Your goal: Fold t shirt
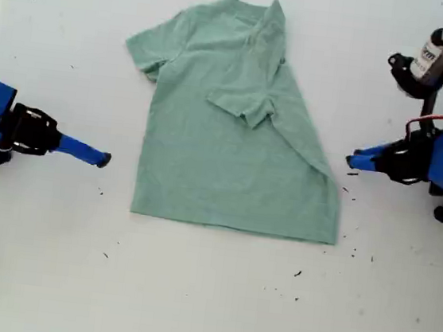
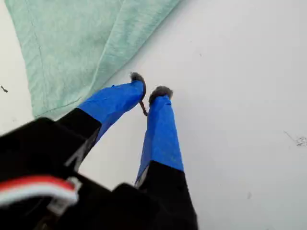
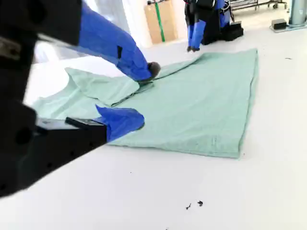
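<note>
With the shirt (image 1: 213, 165) flat mid-table (image 1: 189, 307), collar to the exterior view's top, long axis top to bottom, and that view's right side folded in, my wide second hand (image 3: 146, 96) should likely fold the other sleeve (image 1: 147, 45) across, while my first hand (image 2: 149, 88) waits narrow and empty.

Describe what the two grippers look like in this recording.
My first gripper has two slim fingers wrapped in blue tape, ending in dark grey fuzzy tips, on a black body that carries a red and white cable. My second gripper matches it: blue-taped fingers, dark tip, black body.
</note>
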